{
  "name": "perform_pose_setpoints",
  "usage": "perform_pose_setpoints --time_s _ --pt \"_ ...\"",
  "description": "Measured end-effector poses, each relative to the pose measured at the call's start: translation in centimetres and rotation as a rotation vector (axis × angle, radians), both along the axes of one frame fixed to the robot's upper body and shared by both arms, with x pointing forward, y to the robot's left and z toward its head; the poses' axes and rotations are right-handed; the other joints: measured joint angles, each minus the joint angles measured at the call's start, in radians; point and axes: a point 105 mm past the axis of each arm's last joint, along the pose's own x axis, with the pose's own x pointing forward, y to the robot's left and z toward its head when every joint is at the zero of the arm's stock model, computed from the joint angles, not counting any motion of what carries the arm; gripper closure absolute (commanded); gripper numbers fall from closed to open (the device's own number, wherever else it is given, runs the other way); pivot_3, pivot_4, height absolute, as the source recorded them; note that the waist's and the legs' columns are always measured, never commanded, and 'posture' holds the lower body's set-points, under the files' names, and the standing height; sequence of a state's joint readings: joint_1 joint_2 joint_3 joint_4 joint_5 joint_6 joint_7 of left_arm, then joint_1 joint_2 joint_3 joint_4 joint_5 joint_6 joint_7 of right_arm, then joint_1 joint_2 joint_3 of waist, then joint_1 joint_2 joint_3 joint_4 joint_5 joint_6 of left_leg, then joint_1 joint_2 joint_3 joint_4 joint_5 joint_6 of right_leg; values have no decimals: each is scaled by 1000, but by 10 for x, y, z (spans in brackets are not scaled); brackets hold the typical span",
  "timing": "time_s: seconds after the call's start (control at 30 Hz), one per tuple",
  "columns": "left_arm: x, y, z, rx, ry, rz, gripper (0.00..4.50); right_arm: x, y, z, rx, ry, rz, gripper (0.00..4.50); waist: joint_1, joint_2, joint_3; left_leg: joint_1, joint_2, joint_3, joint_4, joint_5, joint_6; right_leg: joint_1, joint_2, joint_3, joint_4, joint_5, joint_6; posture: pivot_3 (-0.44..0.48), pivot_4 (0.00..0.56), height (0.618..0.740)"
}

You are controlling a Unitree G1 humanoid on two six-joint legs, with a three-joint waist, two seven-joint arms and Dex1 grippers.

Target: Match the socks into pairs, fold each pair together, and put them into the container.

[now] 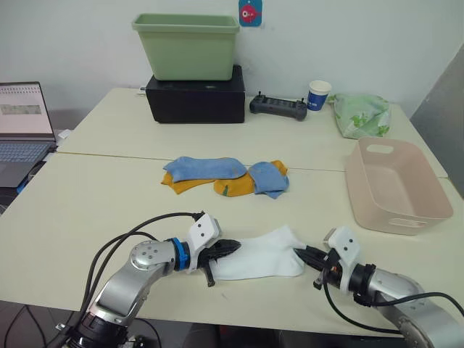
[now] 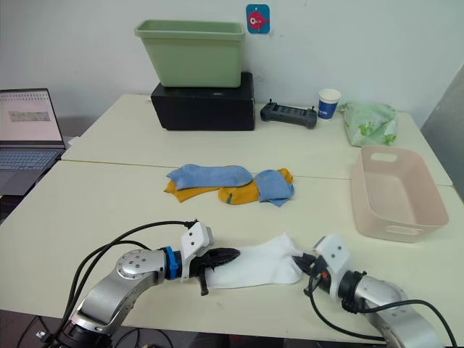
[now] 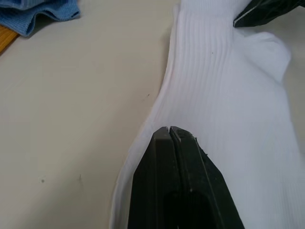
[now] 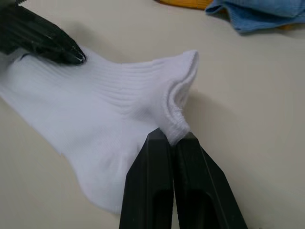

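Observation:
A pair of white socks, one on the other, lies flat near the table's front edge, stretched between my two grippers. My left gripper (image 1: 232, 247) is shut on its left end, the fingertips (image 3: 169, 133) pressed together on the ribbed fabric. My right gripper (image 1: 299, 254) is shut on the cuff (image 4: 178, 112) at the right end. Farther back, at mid-table, lie two light blue socks (image 1: 205, 167) (image 1: 270, 178) overlapping two mustard orange socks (image 1: 183, 185) (image 1: 235, 188). The pale pink container (image 1: 428, 206) stands on the right with nothing inside.
A light green tub (image 1: 187, 45) rests on a black box (image 1: 196, 98) at the back. Beside it are a black controller (image 1: 278, 107), a paper cup (image 1: 318, 94) and a green-patterned cloth bundle (image 1: 362, 114). A laptop (image 1: 22, 130) sits at the far left.

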State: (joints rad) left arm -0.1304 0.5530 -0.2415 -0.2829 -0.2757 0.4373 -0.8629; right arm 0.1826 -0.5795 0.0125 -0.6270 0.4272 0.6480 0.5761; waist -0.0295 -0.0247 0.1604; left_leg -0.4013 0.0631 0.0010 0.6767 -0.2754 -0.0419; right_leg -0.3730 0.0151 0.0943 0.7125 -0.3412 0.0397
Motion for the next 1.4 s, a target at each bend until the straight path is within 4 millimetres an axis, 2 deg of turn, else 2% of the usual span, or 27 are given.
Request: perform_pose_setpoints --time_s 0.07,0.17,0.23,0.43,0.6,0.8,0.9,1.23,1.37,1.4 --pt "-1 -13 1 -15 -1 -36 4500 1 -2 9 16 -2 6 4484 0 0 0 0 0 0 0 0 0 0 0 0 0 0 0 0 150 696" --pt "-1 -24 -4 7 4 -70 4500 -6 5 18 33 13 60 4484 -2 0 0 0 0 -1 0 0 0 0 1 0 0 0 0 0 150 696" --pt "-1 -25 -10 31 10 -85 4500 -12 13 25 52 25 105 4484 -5 0 0 0 1 -1 0 0 0 0 1 0 0 0 0 0 150 696" --pt "1 -25 -11 38 -11 -103 4500 -21 41 39 141 116 232 4484 -3 0 0 0 0 -1 0 0 0 0 1 0 0 0 0 0 150 696" --pt "-4 -11 -5 68 -14 -136 4500 -22 52 35 126 179 275 4484 -4 0 1 0 1 -1 0 0 1 -1 1 0 0 0 0 0 150 696" --pt "-25 14 0 143 53 -227 4500 -8 60 34 97 217 317 4484 -3 0 4 0 1 0 -1 0 1 -1 1 0 0 0 0 0 150 696" --pt "-22 13 -8 145 37 -228 4500 -6 70 31 112 266 348 4484 -3 0 4 0 1 -1 0 0 1 -1 1 0 -1 0 0 0 150 696" --pt "-17 11 -10 144 -15 -249 4500 5 104 24 125 328 384 4484 -3 0 4 0 1 -1 0 0 1 -1 1 0 0 0 0 0 150 696" --pt "-18 12 -10 142 -17 -248 4500 12 109 18 119 339 360 4484 -3 0 4 0 1 -1 -1 0 1 -2 1 0 0 0 0 0 150 696" --pt "-18 13 -10 141 -14 -240 4500 13 110 16 119 349 353 4240 -3 0 4 0 1 -1 -1 0 1 -2 1 0 0 0 0 0 150 696"
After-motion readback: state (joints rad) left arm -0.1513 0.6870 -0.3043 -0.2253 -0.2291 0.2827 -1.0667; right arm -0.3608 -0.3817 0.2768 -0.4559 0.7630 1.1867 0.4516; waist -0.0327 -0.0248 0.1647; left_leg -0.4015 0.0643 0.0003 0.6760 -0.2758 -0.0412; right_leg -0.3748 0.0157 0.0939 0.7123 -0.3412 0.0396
